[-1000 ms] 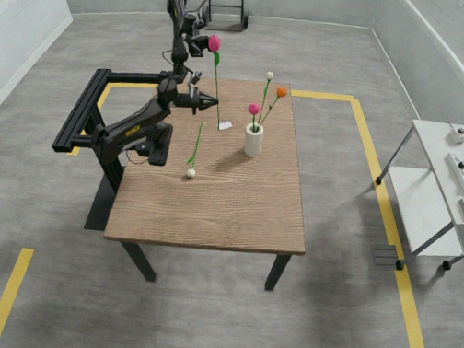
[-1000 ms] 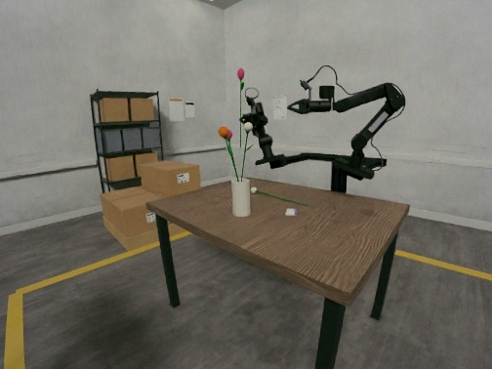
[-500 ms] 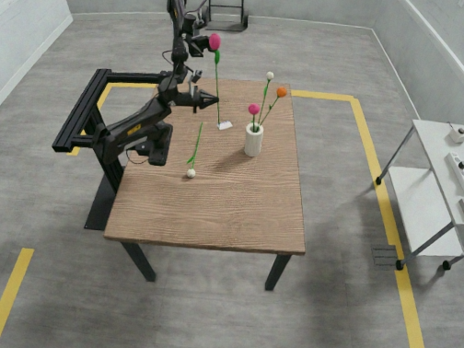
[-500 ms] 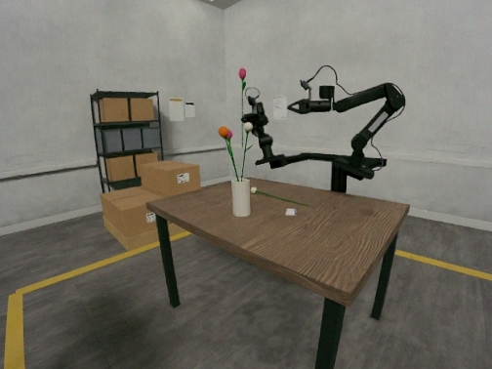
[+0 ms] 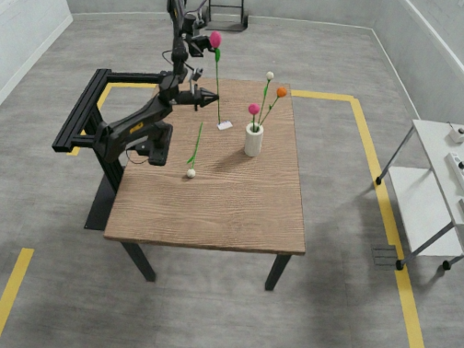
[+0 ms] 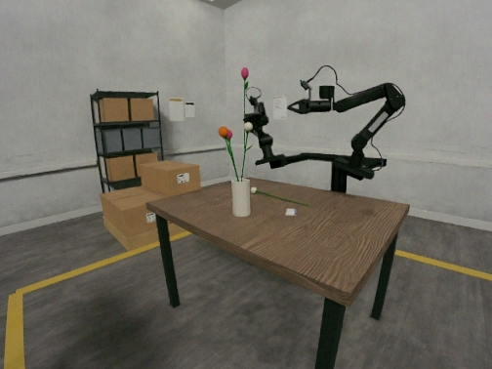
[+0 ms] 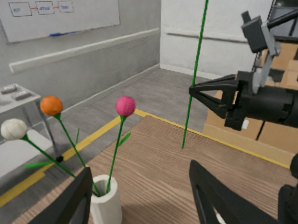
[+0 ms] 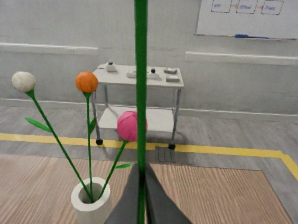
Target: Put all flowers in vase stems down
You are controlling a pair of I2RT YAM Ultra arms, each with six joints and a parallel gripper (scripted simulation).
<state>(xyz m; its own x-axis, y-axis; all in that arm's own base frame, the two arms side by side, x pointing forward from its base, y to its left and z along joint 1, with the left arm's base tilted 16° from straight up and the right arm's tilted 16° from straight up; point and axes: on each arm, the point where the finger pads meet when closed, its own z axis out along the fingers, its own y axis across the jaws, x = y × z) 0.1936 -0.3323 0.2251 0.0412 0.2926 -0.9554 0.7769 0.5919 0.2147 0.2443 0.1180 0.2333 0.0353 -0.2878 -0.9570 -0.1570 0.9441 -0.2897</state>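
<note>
- Nearest cam (R wrist view): tall pink flwr (image 5: 215,40) (image 6: 244,72) (image 7: 200,45) (image 8: 142,75), approx upright, bloom up, stem pinched in R claw (image 5: 216,97) (image 6: 248,117) (image 7: 192,91) (image 8: 142,185); claw well above surface (image 5: 207,207) (image 6: 317,244) (image 7: 145,165) (image 8: 225,190).
- Then L to R in top view: loose white flwr (image 5: 191,173) (image 6: 254,189) (image 7: 220,219) lies flat on surface, outside vase.
- L claw (image 5: 206,45) (image 6: 289,107) (image 7: 140,172) is up in the air, fingers spread, nothing btwn them.
- Small white card (image 5: 225,125) (image 6: 291,212) flat on surface, btwn loose flwr & vase.
- White vase (image 5: 253,142) (image 6: 241,197) (image 7: 107,205) (image 8: 95,210) upright on surface w/ 3 flwrs, stems down, blooms above rim: short pink (image 5: 254,109) (image 6: 228,134) (image 7: 125,106) (image 8: 128,126), white (image 5: 270,75) (image 6: 248,126) (image 7: 14,129) (image 8: 23,82), orange (image 5: 282,92) (image 6: 223,132) (image 7: 51,106) (image 8: 86,82). White & orange lean outward.
- Far R: white cart (image 5: 428,138) (image 7: 30,95) (image 8: 107,77), well apart from surface.
</note>
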